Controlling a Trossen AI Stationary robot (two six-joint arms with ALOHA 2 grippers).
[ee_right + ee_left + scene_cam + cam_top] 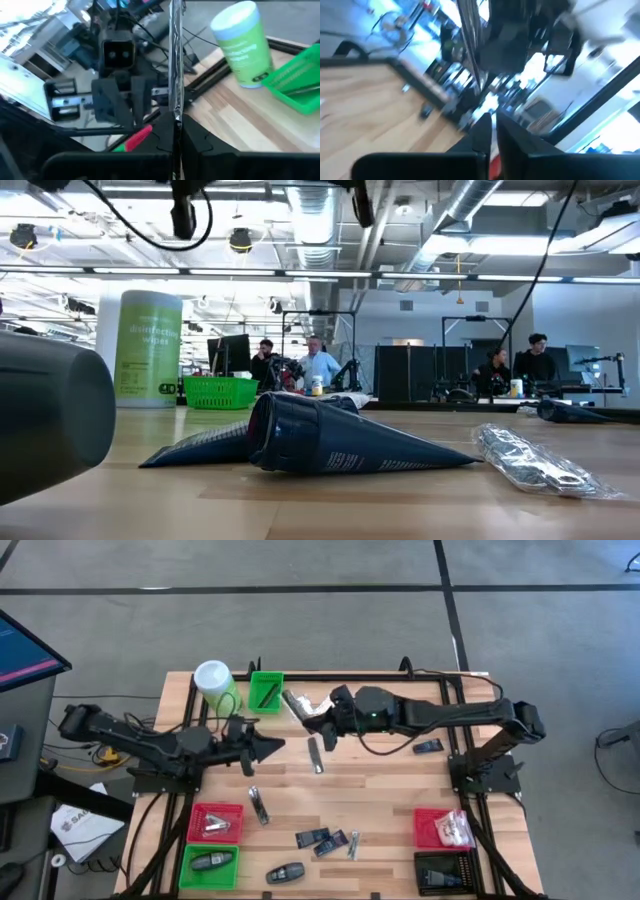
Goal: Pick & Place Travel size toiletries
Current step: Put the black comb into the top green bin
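Presently, in the high view, the left arm lies along the table's left side, and the left gripper [278,746] hangs over the boards just below the tall green canister [213,681] and the upper green bin [266,691]. Its wrist view is blurred: the fingers [482,135] stand close together, but whether they grip anything cannot be told.

At the near left corner stand 2 bins. The red bin [215,822] holds a silvery item and the lower green bin [209,863] holds a black oval piece. A slim silvery packet [258,805] lies on the boards just beside the red bin.

At centre, the right gripper [312,720] is raised beside the upper green bin. Its fingers are clenched on a silvery strip [175,75], which stands straight up from between them. Another silvery tube [315,755] lies on the table below that gripper.

Nearer the front edge lie a second black oval piece [286,872] and 2 dark packets [322,840].

To the right, 1 dark packet [428,746] lies alone. The right red bin [421,815] holds white sachets [455,830], with a black bin [446,872] just beside it.
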